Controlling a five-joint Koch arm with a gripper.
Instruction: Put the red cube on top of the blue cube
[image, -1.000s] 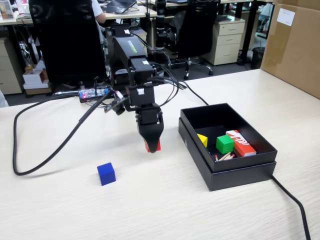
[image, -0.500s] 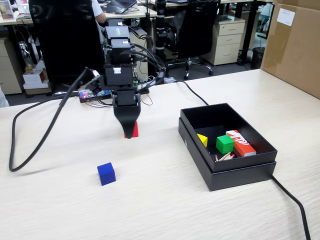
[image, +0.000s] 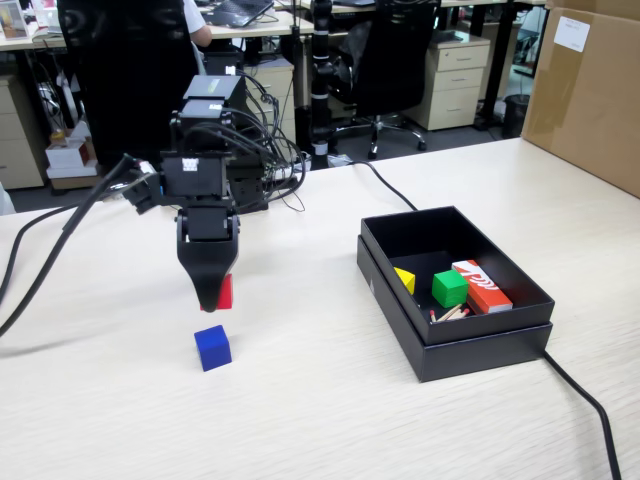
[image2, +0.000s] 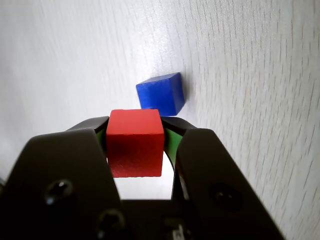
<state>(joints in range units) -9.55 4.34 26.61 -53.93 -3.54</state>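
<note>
Carry step: gripper (image: 214, 297) clamped on red cube (image2: 135, 142), hovering just behind blue cube (image: 212, 347). Next: centre over it, lower, release.

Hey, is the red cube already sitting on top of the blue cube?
No, in the fixed view the tool holds the red cube in the air above the blue cube, apart from it.

Setting: an open-plan office. A long pale wood-grain desk (image: 330, 410) fills the foreground of the fixed view. Behind it are seen black swivel chairs (image: 395, 50) on castors, a beige drawer cabinet (image: 455, 80) with three drawers, further desks carrying a laptop (image: 238, 12), a seated person (image: 140, 70) partly hidden, and a large cardboard box (image: 590, 90). Dark carpet is laid beneath.
</note>
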